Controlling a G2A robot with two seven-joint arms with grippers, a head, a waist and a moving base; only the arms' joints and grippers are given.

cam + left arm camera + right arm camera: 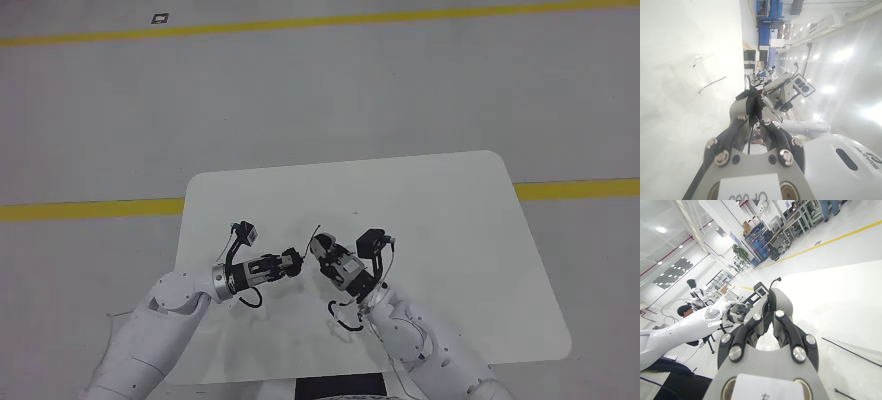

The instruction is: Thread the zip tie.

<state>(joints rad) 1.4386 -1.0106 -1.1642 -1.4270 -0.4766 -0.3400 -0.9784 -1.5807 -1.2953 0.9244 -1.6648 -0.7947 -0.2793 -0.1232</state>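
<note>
Zip tie (313,237) pinched in left gripper (751,102), jaws closed, long axis poking out past its tips, just beside the tips of right gripper (770,298), also closed, can't tell if it's on the tie.

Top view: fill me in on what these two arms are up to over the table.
Both arms meet tip to tip above the near middle of the white table. The left gripper is shut on a thin black zip tie, whose free end sticks up where the tips meet. The right gripper is shut too, close against it. Whether it also grips the tie is unclear. No closed loop shows, so the threading looks unfinished.
</note>
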